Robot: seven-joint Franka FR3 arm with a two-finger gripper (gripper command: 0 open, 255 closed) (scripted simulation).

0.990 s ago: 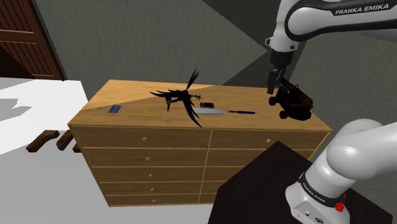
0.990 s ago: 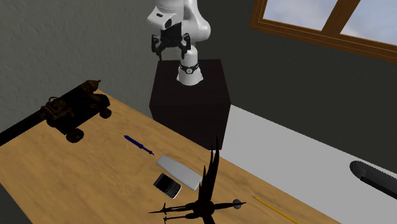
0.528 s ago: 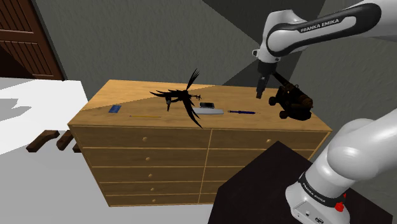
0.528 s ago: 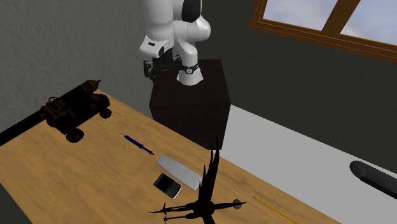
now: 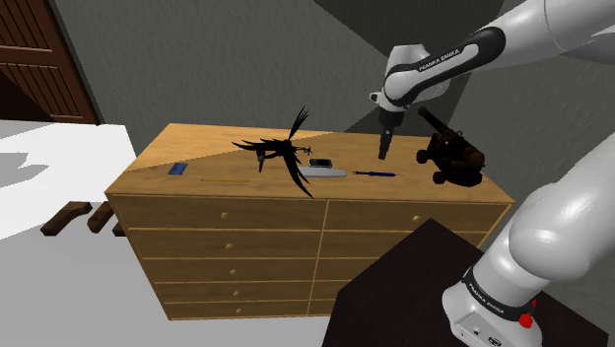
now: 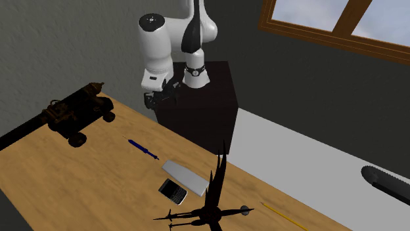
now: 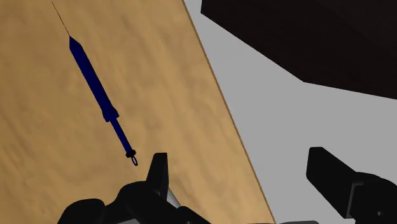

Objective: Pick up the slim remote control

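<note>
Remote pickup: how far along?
Done: nothing; the remote lies flat on the dresser beside the phone. In hand: the tool, open and empty, hangs over the dresser's edge near the blue pen. Left: cross to the remote, descend, grip, lift.

Shoulder view beside stand facing dresser, second exterior view opposite, sharing its top, wrist view close over pen
</note>
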